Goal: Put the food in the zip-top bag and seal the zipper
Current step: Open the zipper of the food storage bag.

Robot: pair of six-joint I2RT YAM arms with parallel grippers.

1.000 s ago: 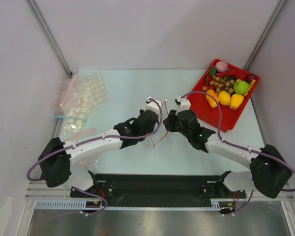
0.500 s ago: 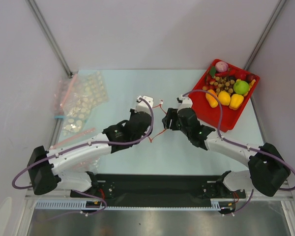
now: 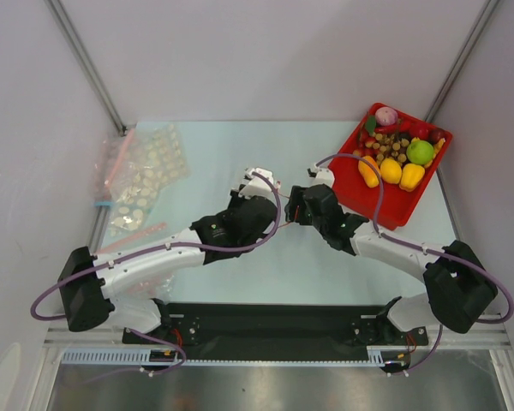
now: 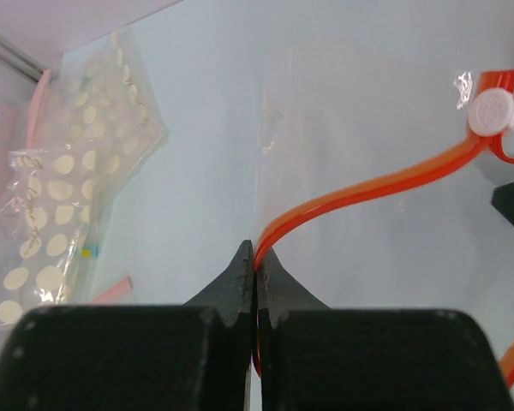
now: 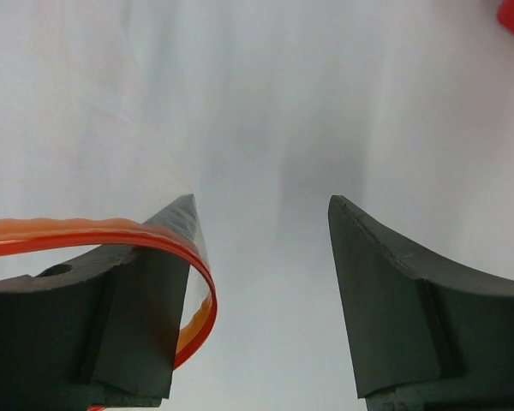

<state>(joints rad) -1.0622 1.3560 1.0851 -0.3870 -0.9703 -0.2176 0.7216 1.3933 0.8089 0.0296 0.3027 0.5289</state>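
The zip-top bag (image 4: 325,128) is clear, and its red-orange zipper (image 4: 360,193) carries a white slider (image 4: 493,110) at the far end. My left gripper (image 4: 255,257) is shut on the zipper, near table centre in the top view (image 3: 265,184). My right gripper (image 5: 261,205) stands open just right of it (image 3: 295,205). The zipper (image 5: 86,233) loops over its left finger (image 5: 128,308), and nothing sits between the fingers. The food (image 3: 391,170) lies in a red tray (image 3: 385,218) at the back right: orange, yellow, green, red and purple pieces with brown clusters.
A pile of clear dotted bags (image 3: 141,175) with pink and blue strips lies at the back left, also in the left wrist view (image 4: 60,197). Metal frame posts (image 3: 86,60) run along both back sides.
My right gripper has opened and let go of the zipper strip. My left arm swung left and partly back, still shut on the strip.
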